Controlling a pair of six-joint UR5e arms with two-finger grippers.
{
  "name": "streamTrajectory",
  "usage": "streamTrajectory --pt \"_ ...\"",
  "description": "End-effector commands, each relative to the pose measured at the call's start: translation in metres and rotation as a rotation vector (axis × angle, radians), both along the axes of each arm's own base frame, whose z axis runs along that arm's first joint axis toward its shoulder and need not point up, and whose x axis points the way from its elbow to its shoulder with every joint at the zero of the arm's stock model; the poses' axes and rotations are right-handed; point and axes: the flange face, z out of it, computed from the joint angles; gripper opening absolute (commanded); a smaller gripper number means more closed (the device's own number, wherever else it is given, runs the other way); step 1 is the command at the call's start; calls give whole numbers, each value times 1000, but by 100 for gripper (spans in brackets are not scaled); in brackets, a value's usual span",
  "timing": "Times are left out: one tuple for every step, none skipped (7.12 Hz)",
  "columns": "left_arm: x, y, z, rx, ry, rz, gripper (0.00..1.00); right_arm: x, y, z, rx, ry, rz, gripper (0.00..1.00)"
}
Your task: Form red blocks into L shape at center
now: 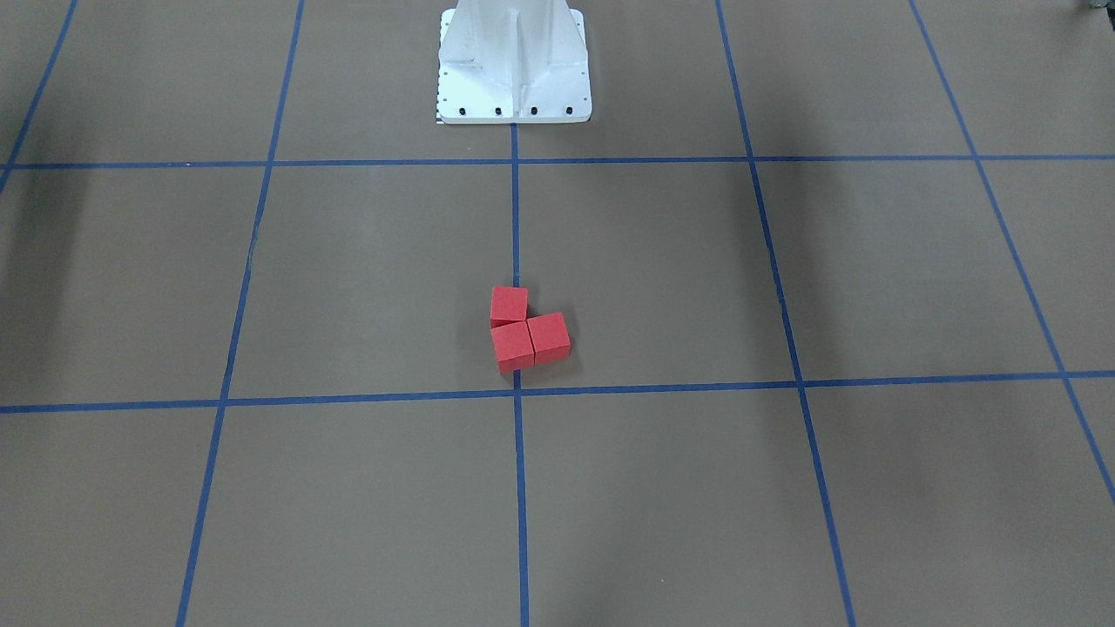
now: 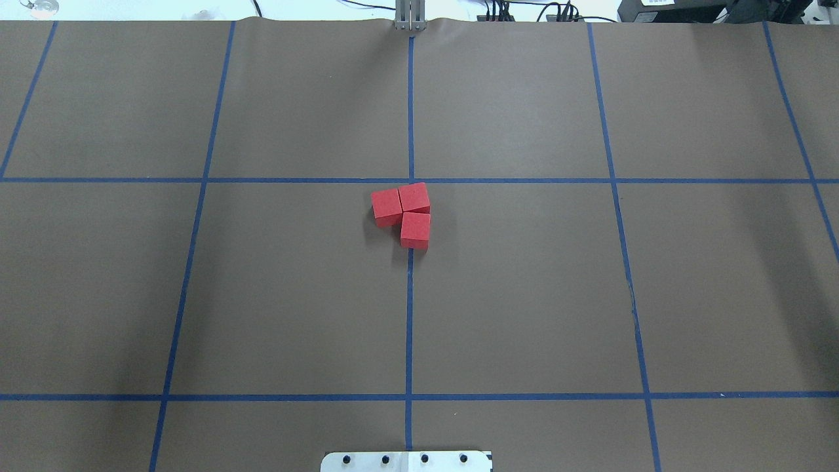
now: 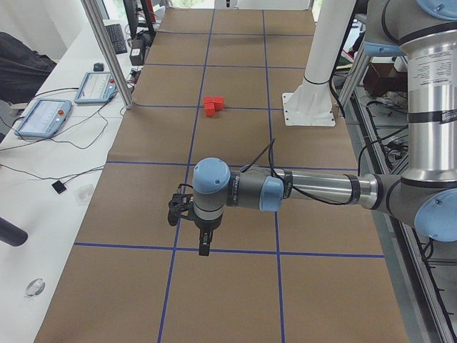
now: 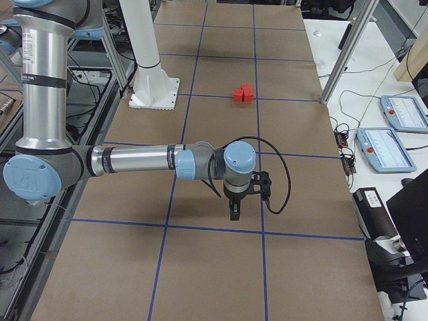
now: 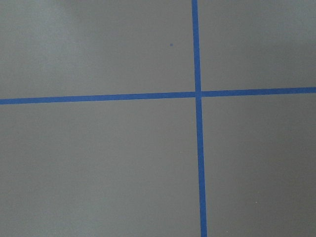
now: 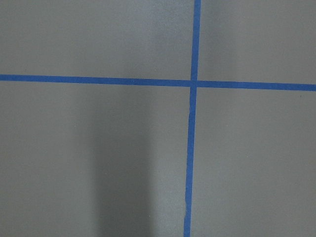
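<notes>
Three red blocks lie touching in an L shape on the brown grid surface: one (image 1: 509,305) toward the robot base, a corner one (image 1: 512,345) and a third (image 1: 548,337) beside it. From overhead the red blocks (image 2: 414,196) sit just on the robot's side of the center tape crossing (image 2: 411,180). The left gripper (image 3: 205,246) hangs over bare surface far from them, and I cannot tell whether it is open or shut. The right gripper (image 4: 234,212) hangs likewise at the other end, state unclear. Both wrist views hold only tape lines.
The white robot base (image 1: 514,78) stands on the centre line behind the blocks. Side tables carry control tablets (image 3: 43,118) (image 4: 391,147) and cables. Aluminium frame posts (image 3: 107,50) (image 4: 344,53) rise at the table's far edge.
</notes>
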Motion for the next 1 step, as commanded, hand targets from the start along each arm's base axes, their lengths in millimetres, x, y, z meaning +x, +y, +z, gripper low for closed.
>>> streamTrajectory --pt "0 0 0 0 0 1 100 0 0 0 1 -1 0 99"
